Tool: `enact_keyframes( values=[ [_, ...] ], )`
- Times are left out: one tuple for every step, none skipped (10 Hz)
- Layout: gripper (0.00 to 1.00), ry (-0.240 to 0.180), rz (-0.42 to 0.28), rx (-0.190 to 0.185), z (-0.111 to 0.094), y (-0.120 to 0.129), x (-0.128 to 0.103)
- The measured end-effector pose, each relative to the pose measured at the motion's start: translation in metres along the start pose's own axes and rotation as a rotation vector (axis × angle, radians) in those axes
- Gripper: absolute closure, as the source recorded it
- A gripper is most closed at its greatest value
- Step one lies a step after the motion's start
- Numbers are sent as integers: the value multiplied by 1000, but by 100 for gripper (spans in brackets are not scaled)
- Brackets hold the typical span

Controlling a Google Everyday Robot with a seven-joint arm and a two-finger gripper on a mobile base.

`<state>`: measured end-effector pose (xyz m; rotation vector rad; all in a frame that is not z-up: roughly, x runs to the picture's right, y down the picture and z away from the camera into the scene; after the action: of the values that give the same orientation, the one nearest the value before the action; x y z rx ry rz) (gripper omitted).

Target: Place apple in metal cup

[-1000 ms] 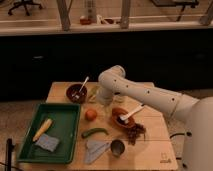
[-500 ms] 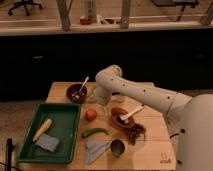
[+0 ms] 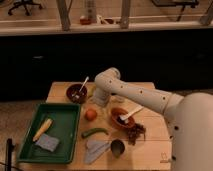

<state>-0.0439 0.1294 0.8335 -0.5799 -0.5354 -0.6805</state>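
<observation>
- The gripper [image 3: 100,99] hangs low over the far middle of the wooden table [image 3: 150,150], at the end of the white arm [image 3: 137,95] that reaches in from the right.
- Whether the gripper is open or closed cannot be told, but it has hold of nothing.
- The apple [image 3: 90,114] lies on the table just in front of the gripper and a little to its left in the view. It is near the gripper, and whether they touch cannot be told.
- The metal cup [image 3: 118,148] stands upright well apart from the gripper, close to the table's near edge and slightly to the right of it.
- A green pepper [image 3: 94,132] lies between the apple and the metal cup, in front of the gripper.
- A reddish-brown bowl with a spoon [image 3: 122,118] sits just right of the gripper and nearer the camera; dark grapes [image 3: 135,133] lie beyond it, toward the near edge.
- Another dark bowl with a spoon [image 3: 77,93] sits just left of the gripper.
- A green tray [image 3: 62,112] lies farther left of the gripper, past the apple.
- A grey cloth [image 3: 95,150] rests beside the metal cup, on its left.
</observation>
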Motion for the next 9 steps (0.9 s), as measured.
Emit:
enact_keyframes(
  values=[
    [20,-4,4,-2,5,0,0],
    [20,-11,7,-3,11,0,0],
    [20,-17,7,-4,14,-1,0],
    [20,-26,3,-4,19,-2,-1],
    [20,-32,2,-5,22,-3,-2],
    [20,-38,1,-5,24,-4,-2],
    [20,-45,2,-6,27,-5,-1],
    [22,-55,-3,-9,31,-6,-2],
    [28,-65,-9,-8,35,-8,-4]
  ],
)
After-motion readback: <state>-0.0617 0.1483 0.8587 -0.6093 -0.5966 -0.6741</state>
